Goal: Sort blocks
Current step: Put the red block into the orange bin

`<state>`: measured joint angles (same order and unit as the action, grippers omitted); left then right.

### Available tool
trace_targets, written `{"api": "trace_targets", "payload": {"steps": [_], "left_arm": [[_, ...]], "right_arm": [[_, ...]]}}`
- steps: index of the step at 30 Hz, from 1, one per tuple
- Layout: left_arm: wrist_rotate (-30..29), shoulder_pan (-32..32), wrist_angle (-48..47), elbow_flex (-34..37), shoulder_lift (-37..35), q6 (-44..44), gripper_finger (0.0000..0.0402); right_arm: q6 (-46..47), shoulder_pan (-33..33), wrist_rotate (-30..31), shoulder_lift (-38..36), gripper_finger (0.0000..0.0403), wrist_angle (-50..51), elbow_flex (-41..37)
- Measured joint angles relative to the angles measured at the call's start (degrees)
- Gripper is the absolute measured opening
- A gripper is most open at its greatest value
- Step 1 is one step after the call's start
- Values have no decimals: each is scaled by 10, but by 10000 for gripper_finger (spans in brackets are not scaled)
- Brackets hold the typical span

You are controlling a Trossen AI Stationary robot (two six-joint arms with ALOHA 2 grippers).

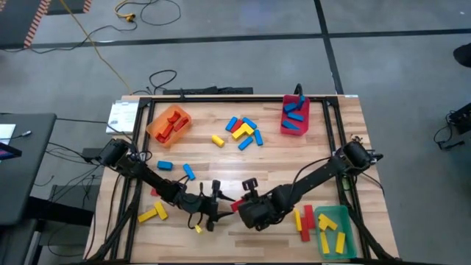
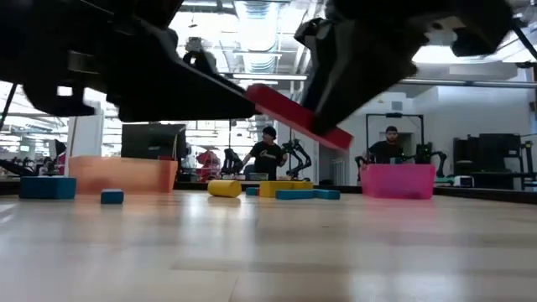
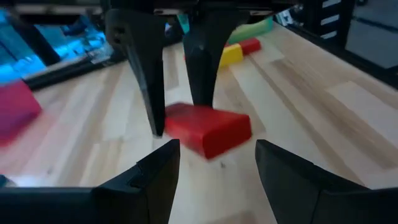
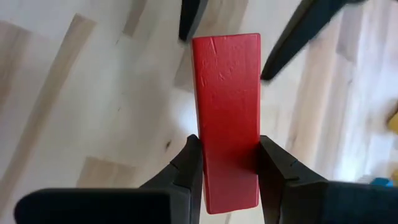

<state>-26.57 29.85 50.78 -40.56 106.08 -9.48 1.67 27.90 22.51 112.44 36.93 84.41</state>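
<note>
Surface [image 1: 221, 158] is wood w/ a dark frame; both arms meet near its front edge, mid. Right gripper [image 4: 229, 163] has its fingers pinched narrow on a red block [image 4: 227, 112], lifted off the surface & tilted in the low view. Left gripper [image 3: 217, 163] sits just in front of it, fingers wide, nothing in them, the block's free end between them. Looks like a handover: left should close square on the free end before right lets go, else the block drops. Orange bin [image 1: 169, 124] at back-left holds red blocks, so prob the target; pink bin [image 1: 294, 118] back-right has blue ones, green bin [image 1: 335, 230] front-right corner has yellow. Loose blocks [image 1: 241, 132] mid-back, more near the left edge; two yellow [image 1: 153, 213] front-left lie near the left arm's path.
</note>
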Motion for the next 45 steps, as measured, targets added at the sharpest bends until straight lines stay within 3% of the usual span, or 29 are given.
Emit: {"api": "trace_targets", "payload": {"steps": [7,16,22,32,39,45], "left_arm": [[-91,26,-5,-26,0,-132,204],[-113,52,-47,-65,0,-292,185],[-130,55,-130,-96,0,-305,144],[-133,81,-146,-115,0,-348,54],[-133,86,-144,-116,0,-342,64],[-138,86,-153,-116,0,-329,54]], "right_arm": [[-6,-15,-43,-1,109,-1,16],[-6,-28,-130,-1,108,-6,38],[-5,-29,-185,-1,108,-25,51],[11,-29,-215,-1,108,-33,55],[22,-30,-215,-1,110,-31,55],[50,-37,-215,-1,151,-13,55]]}}
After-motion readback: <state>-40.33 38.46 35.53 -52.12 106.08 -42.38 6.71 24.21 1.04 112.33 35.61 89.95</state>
